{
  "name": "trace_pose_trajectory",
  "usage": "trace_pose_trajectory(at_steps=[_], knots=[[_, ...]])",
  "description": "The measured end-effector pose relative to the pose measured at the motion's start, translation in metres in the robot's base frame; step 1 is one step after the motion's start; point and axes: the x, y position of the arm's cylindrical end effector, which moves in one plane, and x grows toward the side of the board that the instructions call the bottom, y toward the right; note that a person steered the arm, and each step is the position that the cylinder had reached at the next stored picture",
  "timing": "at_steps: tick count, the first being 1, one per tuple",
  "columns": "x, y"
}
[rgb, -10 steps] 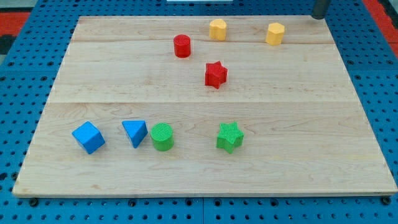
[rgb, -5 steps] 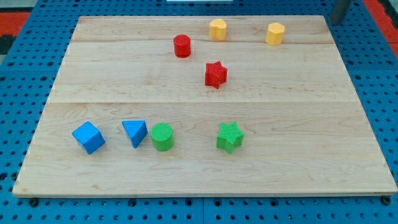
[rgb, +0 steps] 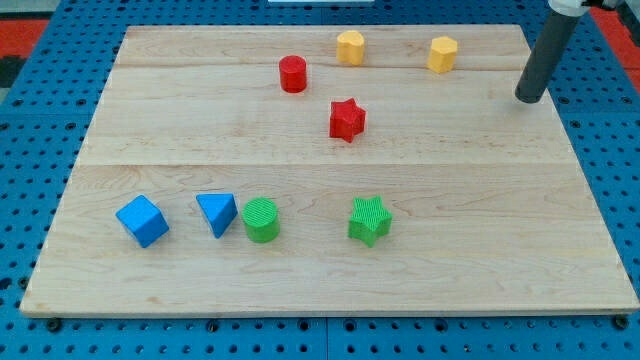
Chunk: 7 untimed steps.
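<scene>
My tip (rgb: 528, 99) upper right; nearest yellow block (rgb: 443, 54), apart

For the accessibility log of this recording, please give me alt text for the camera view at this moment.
My tip rests near the wooden board's right edge at the view's top, nearest the right yellow block and touching none. Another yellow block, a red cylinder and a red star sit further left; along the bottom lie a blue cube, blue triangle, green cylinder and green star.
</scene>
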Motion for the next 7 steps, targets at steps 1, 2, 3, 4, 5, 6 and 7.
trace_pose_trajectory(at_steps=[1, 2, 3, 4, 5, 6, 7], knots=[[0.043, -0.007], [0.078, -0.055], [0.077, -0.074], [0.078, -0.073], [0.079, -0.08], [0.118, -0.122], [0.133, -0.203]])
